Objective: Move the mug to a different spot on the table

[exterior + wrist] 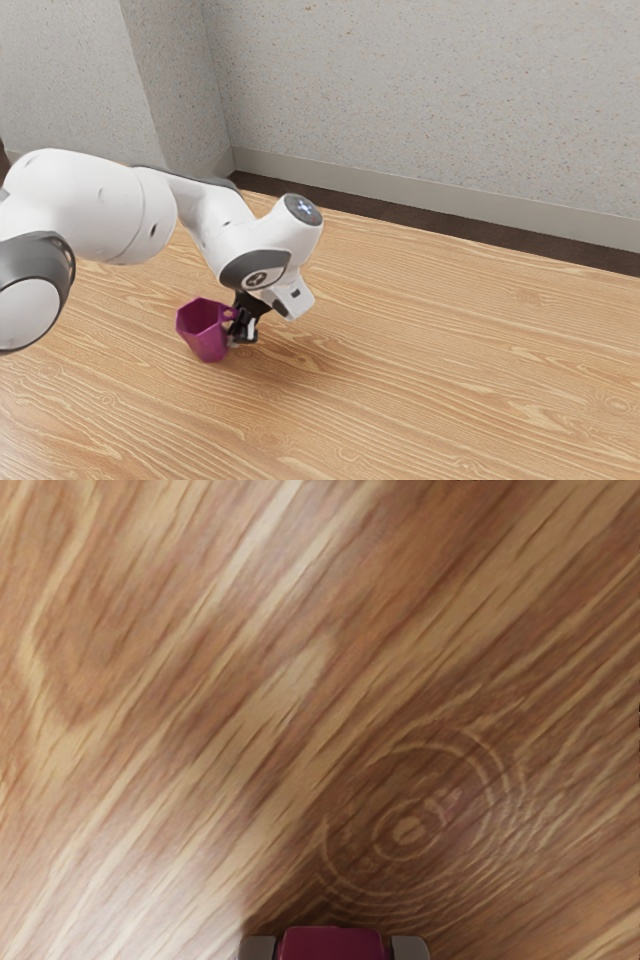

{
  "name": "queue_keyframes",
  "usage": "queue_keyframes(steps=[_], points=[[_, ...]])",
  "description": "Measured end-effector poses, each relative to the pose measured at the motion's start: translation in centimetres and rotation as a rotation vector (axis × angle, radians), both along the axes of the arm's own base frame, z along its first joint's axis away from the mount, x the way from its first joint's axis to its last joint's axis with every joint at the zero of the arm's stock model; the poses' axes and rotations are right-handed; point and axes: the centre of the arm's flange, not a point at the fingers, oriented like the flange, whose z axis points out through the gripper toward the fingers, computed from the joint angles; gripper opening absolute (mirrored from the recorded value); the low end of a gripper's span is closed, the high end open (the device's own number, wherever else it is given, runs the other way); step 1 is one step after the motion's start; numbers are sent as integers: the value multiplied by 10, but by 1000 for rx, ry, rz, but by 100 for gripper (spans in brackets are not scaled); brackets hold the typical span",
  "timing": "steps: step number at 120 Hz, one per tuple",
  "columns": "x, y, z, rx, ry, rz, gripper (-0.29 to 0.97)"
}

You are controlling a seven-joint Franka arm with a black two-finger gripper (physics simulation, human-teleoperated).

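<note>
The magenta mug (203,328) is found on the wooden bench (450,340), toward the exterior view's left, just under the arm's (250,240) wrist. The hand (240,330) is set at the side of the mug that faces the exterior view's right. In the wrist view a magenta part of the mug (332,945) is seen between two grey pads (258,948) and touched from both sides, so the hand is judged to be clamped on it.

The mug appears slightly tilted. Whether its base is clear of the bench cannot be told.

The mug is judged to be stiff, hard-walled and light, with a smooth surface that may slip. Because it is taken at one side and not across the middle, a swing or tilt is to be expected. A firm hold and a low, steady carry are called for.
</note>
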Motion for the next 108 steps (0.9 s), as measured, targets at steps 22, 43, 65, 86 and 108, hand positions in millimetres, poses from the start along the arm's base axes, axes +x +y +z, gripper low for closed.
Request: queue_keyframes(steps=[22, 43, 65, 86, 108], points=[[0, -1, -2, -11, -4, 13, 24], [0, -2, -3, -17, -8, 14, 49], [-8, -7, -6, -21, 3, 10, 60], [-13, -21, -5, -34, 2, -3, 65], [-19, -72, 38, -110, -61, -53, 67]])
